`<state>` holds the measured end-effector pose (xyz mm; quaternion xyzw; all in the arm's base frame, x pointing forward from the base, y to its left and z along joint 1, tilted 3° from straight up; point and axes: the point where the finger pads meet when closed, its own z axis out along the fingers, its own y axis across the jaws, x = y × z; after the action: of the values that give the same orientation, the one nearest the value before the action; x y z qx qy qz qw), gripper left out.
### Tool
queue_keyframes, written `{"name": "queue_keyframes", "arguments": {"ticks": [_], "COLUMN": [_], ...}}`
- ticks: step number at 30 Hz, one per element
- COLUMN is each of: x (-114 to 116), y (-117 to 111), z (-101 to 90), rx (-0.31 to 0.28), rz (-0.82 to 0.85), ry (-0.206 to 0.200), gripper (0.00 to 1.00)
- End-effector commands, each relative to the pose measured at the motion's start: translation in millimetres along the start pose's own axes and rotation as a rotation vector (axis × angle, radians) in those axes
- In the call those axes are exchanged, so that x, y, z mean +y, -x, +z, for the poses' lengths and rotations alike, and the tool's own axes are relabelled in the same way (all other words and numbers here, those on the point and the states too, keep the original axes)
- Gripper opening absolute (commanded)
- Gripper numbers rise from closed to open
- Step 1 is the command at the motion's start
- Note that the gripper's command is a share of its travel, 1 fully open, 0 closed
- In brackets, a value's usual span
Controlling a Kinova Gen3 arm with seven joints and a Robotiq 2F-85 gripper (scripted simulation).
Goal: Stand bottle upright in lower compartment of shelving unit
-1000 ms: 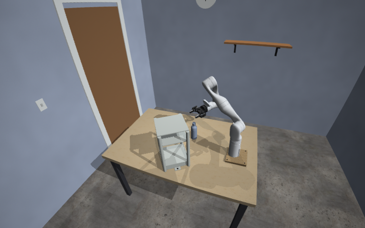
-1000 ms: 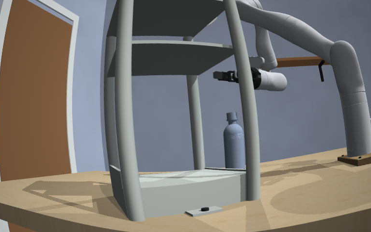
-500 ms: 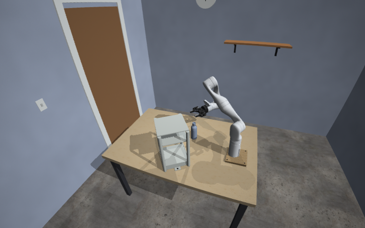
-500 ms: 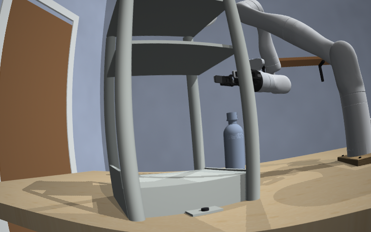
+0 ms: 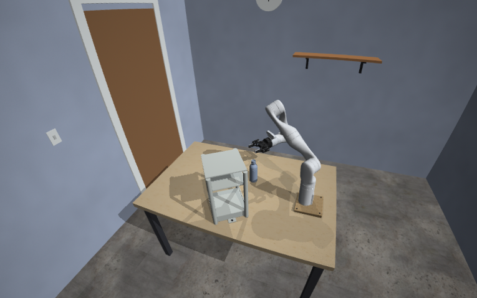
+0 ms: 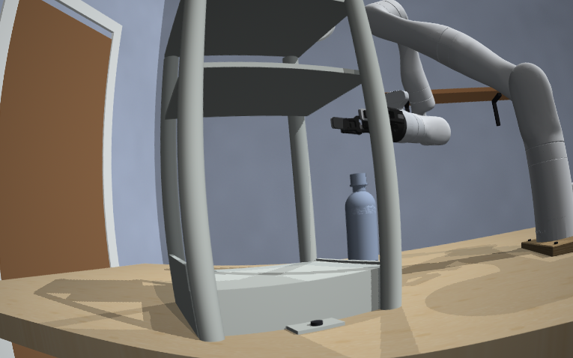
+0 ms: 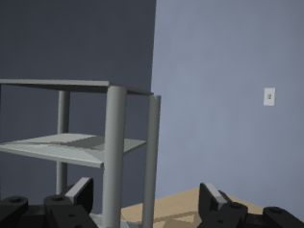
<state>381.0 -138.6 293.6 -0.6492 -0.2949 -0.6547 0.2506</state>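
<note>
A blue-grey bottle [image 5: 253, 171] stands upright, cap up, on the table just beside the pale grey shelving unit [image 5: 225, 182]; through the unit's frame it shows in the exterior view [image 6: 361, 219]. My gripper [image 5: 254, 144] [image 6: 339, 123] is open and empty. It points sideways, level, in the air above and a little behind the bottle, well clear of the cap. The wrist view shows my two fingers low in the frame and the unit's upper shelves [image 7: 83, 147] ahead; the bottle is out of that view. The lower compartment's floor [image 6: 293, 270] holds nothing.
The shelving unit stands mid-table with four round posts and a front lip [image 6: 288, 302]. A small flat plate with a black knob [image 6: 315, 324] lies in front of it. My arm's base [image 5: 308, 205] is at the table's right. A door and walls stand behind.
</note>
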Motion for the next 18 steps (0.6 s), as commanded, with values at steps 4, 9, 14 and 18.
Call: {"name": "queue_keyframes", "arguments": {"ticks": [4,9,14,18], "x": [1.3,1.3,1.2,1.2], "y": [-1.6,-0.6,1.3,4.3], "z": [-0.3,-0.3,-0.3,-0.2], "rx": [0.011,0.011,0.012,0.012], "rz": [0.012,0.012,0.012,0.012], "ry": [0.008,0.008,0.008,0.008], "gripper": [0.81,0.81,0.81,0.81]}}
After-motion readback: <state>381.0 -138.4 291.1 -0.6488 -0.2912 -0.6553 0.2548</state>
